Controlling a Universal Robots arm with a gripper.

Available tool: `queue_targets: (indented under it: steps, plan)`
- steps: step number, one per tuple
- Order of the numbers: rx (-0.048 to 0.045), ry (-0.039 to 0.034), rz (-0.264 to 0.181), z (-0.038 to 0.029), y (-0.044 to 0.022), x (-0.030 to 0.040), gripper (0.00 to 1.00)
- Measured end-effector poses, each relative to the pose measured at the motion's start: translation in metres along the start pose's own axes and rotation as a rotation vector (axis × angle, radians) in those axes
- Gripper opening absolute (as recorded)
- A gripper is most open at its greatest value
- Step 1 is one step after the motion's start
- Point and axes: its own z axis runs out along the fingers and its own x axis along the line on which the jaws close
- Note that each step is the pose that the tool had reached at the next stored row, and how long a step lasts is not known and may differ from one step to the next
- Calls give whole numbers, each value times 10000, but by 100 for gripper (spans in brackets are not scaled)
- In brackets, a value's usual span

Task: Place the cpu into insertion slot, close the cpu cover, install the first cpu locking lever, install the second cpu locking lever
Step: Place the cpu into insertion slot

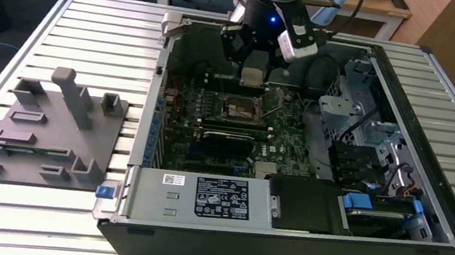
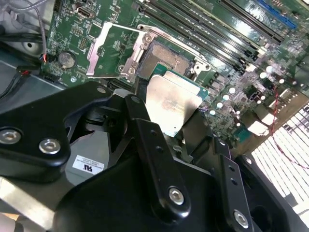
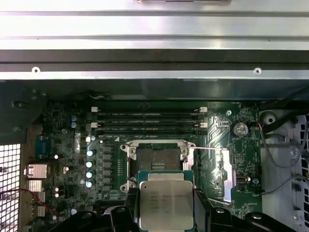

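cpu (image 3: 165, 202) clamped in end effector (image 3: 166, 213), just abv insertion slot (image 3: 157, 162).

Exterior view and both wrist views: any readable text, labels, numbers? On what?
Nothing reads clearly enough to quote.
Black label on the power supply box: white print, too small.
Barcode sticker beside it: marks too small.
cpu top, held in the gripper jaws: faint print lines, blurred.
White sticker on the gripper body: dark mark, unreadable.
Motherboard: tiny white markings, unreadable.
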Motion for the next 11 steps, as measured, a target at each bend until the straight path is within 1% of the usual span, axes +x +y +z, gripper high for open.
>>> queue_targets:
  steps: [4, 11]
  plan:
    - [-2, -61, -4, 68, -5, 6, 54]
    - [-3, -115, -7, 194, -14, 22, 54]
